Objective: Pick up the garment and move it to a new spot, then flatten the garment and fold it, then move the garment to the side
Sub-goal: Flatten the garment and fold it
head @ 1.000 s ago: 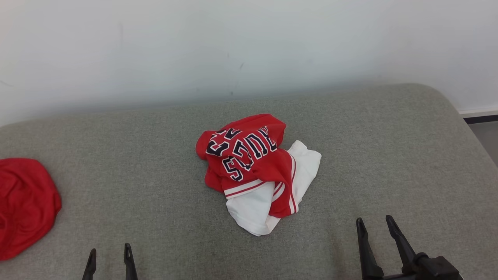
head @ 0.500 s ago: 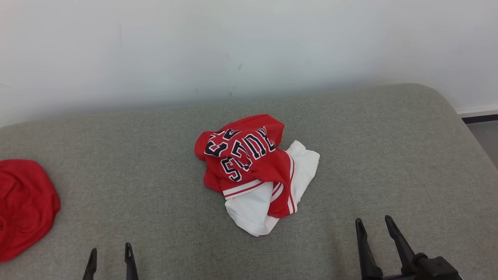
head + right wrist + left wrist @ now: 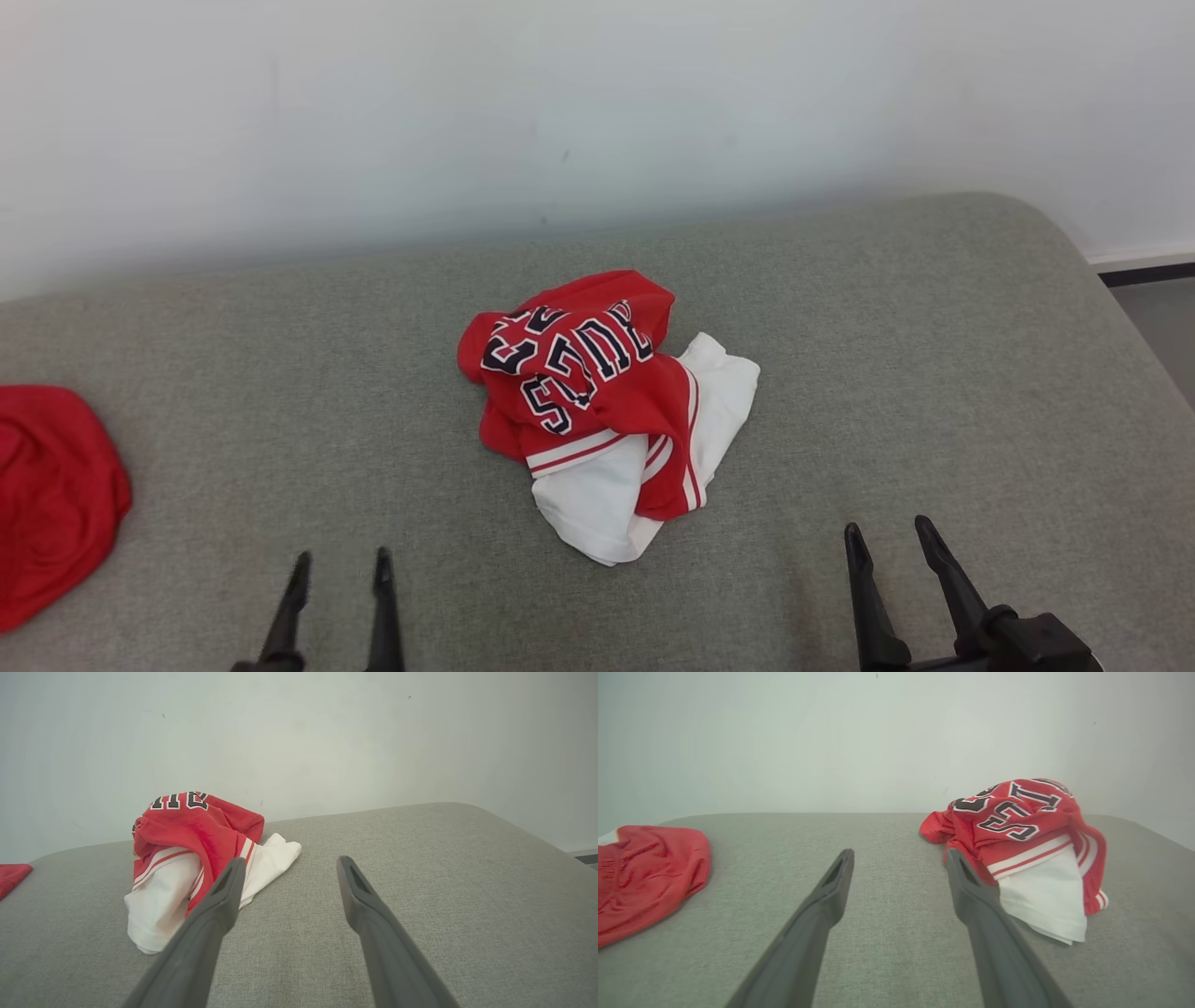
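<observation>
A crumpled red and white garment point(image 3: 607, 411) with dark lettering lies bunched in the middle of the grey cushioned surface point(image 3: 887, 355). It appears at the right of the left wrist view as the garment point(image 3: 1022, 844) and at the left of the right wrist view as the garment point(image 3: 191, 858). My left gripper point(image 3: 342, 563) stands open at the lower left, short of the garment, with nothing between its fingers. My right gripper point(image 3: 887, 534) is open at the lower right, also apart from the garment and holding nothing.
A second red cloth point(image 3: 51, 495) lies at the left edge of the surface, seen too in the left wrist view as the red cloth point(image 3: 644, 872). A pale wall point(image 3: 597, 112) runs behind. The surface's rounded right edge drops to the floor point(image 3: 1158, 317).
My left gripper has moved forward and to the right, toward the garment. The head camera has shifted slightly, sliding the scene left. The right gripper has kept its place.
</observation>
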{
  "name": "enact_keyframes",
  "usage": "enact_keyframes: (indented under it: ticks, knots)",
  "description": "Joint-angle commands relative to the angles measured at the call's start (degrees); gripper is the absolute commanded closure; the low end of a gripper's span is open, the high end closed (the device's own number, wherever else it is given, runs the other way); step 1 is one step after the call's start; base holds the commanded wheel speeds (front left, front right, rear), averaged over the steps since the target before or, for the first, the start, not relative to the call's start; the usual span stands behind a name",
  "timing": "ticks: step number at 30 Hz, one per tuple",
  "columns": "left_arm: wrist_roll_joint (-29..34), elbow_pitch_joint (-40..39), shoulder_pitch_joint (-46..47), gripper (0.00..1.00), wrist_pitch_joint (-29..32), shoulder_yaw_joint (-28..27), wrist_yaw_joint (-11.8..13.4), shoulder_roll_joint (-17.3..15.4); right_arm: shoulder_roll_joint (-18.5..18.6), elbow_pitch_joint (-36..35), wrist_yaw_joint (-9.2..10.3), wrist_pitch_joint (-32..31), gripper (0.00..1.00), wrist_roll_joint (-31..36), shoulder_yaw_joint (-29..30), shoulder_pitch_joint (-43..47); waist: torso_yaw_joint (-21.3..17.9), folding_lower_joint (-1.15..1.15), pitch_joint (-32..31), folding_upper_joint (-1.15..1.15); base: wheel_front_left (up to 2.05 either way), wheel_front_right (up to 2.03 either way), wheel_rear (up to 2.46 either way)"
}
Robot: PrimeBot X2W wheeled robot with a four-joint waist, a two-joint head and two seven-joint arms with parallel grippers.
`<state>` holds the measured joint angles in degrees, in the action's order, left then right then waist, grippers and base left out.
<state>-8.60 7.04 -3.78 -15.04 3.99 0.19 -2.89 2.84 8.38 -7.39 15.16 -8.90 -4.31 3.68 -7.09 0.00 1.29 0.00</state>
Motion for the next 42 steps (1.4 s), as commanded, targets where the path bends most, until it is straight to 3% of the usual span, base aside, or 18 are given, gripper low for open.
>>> enact_keyframes:
  ticks: [1,5,12,20,29,30,31,32,36,42]
  knots:
    - [0.5,0.5,1.0,0.0,-0.1,0.4,-0.5,0.0,0.1,0.0,-0.2,0.1,0.0,0.0,-0.1,-0.2,-0.3,0.0,0.3,0.0,0.0,0.0,0.0]
    - [0.3,3.3,5.4,0.0,-0.1,3.1,-3.4,0.0,0.1,-0.1,-0.2,0.1,0.0,-0.3,-0.4,-1.2,-1.9,0.0,1.4,0.0,0.0,0.0,0.0]
    - [0.3,9.2,13.4,0.0,-0.1,8.3,-5.7,-0.1,0.1,-0.2,-0.2,0.1,0.0,-1.2,-0.4,-2.7,-6.1,0.0,4.5,0.0,0.0,0.0,0.0]
    - [1.8,19.3,22.2,0.0,-0.1,8.8,-6.7,-0.3,0.1,-0.4,-0.2,0.1,0.0,-2.8,-0.6,-4.8,-11.4,0.0,8.8,0.0,0.0,0.0,0.0]
    - [3.4,30.0,29.0,0.0,-0.1,7.2,-7.2,-3.2,0.0,-0.5,-0.2,0.1,0.0,-3.9,-0.4,-6.1,-14.9,0.0,11.9,0.0,0.0,0.0,0.0]
    - [3.3,30.8,29.5,0.09,-0.1,6.9,-7.2,-3.3,0.1,-0.5,-0.2,0.1,0.0,-3.8,-0.4,-6.0,-15.0,0.0,12.0,0.0,0.0,0.0,0.0]
    - [3.4,31.2,30.0,0.6,-0.1,6.7,-7.2,-3.5,0.1,-0.5,-0.2,0.1,0.0,-3.9,-0.3,-6.0,-15.1,0.0,12.0,0.0,0.0,0.0,0.0]
    - [3.0,31.5,30.2,1.0,-0.1,6.3,-7.3,-3.4,0.1,-0.5,-0.2,0.1,0.0,-3.9,-0.2,-6.0,-15.0,0.0,11.9,0.0,0.0,0.0,0.0]
    - [2.1,30.9,30.4,1.0,-0.1,5.6,-7.5,-2.8,0.0,-0.4,-0.2,0.1,0.0,-3.8,-0.2,-5.6,-14.2,0.0,10.8,0.0,0.0,0.0,0.0]
    - [1.3,21.4,26.9,1.0,-0.1,5.4,-7.7,-1.5,0.1,-0.3,-0.2,0.1,0.0,-3.1,0.3,-4.4,-10.5,0.0,8.3,0.0,0.0,0.0,0.0]
